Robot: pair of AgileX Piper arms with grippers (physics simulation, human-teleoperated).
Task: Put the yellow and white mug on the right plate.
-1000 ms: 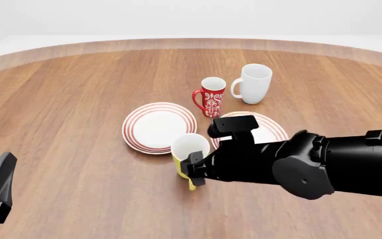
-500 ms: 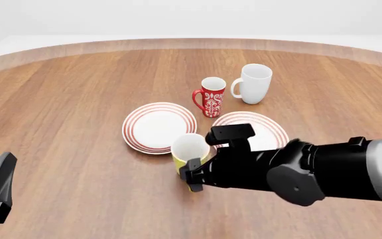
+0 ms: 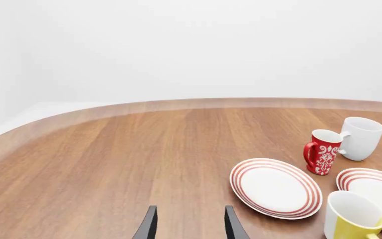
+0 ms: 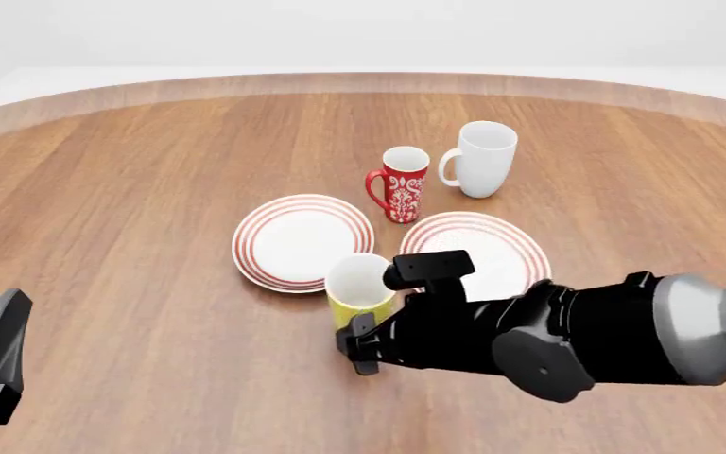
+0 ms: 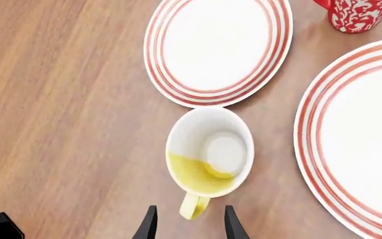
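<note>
Yellow and white mug [image 5: 210, 158] upright; right fingers [image 5: 230, 225] open astride its handle; left fingers [image 3: 149, 226] open

The right arm [image 4: 552, 336] covers the yellow and white mug's [image 4: 360, 288] lower side and the right plate's [image 4: 495, 248] near rim.
</note>
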